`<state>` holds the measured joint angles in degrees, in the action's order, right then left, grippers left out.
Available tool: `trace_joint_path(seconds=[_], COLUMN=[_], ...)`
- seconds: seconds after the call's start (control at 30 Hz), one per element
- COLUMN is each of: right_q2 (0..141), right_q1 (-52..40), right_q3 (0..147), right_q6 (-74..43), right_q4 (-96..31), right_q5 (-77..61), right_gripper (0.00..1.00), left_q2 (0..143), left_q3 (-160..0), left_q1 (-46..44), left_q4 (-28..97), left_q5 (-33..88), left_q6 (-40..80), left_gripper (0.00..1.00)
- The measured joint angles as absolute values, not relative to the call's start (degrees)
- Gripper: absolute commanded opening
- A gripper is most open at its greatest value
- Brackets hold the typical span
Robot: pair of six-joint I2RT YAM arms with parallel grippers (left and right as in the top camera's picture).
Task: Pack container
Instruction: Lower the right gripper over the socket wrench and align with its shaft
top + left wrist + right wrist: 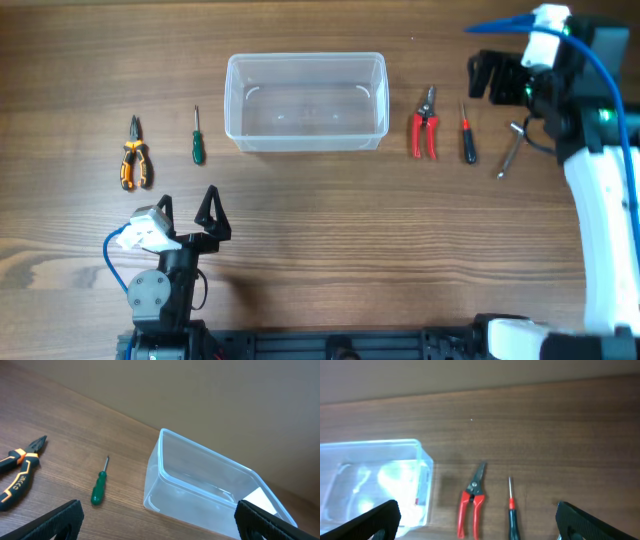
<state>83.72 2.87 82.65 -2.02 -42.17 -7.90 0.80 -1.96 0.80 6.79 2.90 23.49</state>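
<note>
The clear plastic container (232,100) stands empty at the table's middle back. It also shows in the left wrist view (161,457) and the right wrist view (375,443). Left of it lie orange-handled pliers (136,156) (20,472) and a green screwdriver (197,138) (100,487). Right of it lie red cutters (424,126) (474,497), a red-and-black screwdriver (466,136) (511,507) and a silver wrench (512,148). My left gripper (187,205) (160,527) is open and empty near the front left. My right gripper (492,78) (480,525) is open and empty, raised at the far right above the tools.
The wooden table (330,240) has bare surface in front of the container and the tools. The right arm's white link (600,220) runs along the right edge. The left arm's base (160,295) sits at the front left.
</note>
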Motion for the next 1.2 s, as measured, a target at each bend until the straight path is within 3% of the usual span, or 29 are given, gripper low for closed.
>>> trace_joint_path(seconds=[0.3,0.73,1.2], right_q2=[88.12,103.81,116.22], right_q1=[4.45,20.99,21.41], right_q3=[82.65,82.76,82.76], right_q6=[-0.49,-4.29,-11.29], right_q4=[-44.82,-50.19,-49.67], right_q5=[-2.00,0.58,-0.40], right_gripper=[1.00,1.00,0.99], left_q2=[0.80,0.80,0.80], left_q3=[-1.96,-1.96,-1.96], left_q1=[0.80,0.80,0.80], left_q4=[6.79,6.79,6.79], left_q5=[2.90,2.90,2.90], left_q6=[23.49,23.49,23.49], left_gripper=[1.00,1.00,1.00])
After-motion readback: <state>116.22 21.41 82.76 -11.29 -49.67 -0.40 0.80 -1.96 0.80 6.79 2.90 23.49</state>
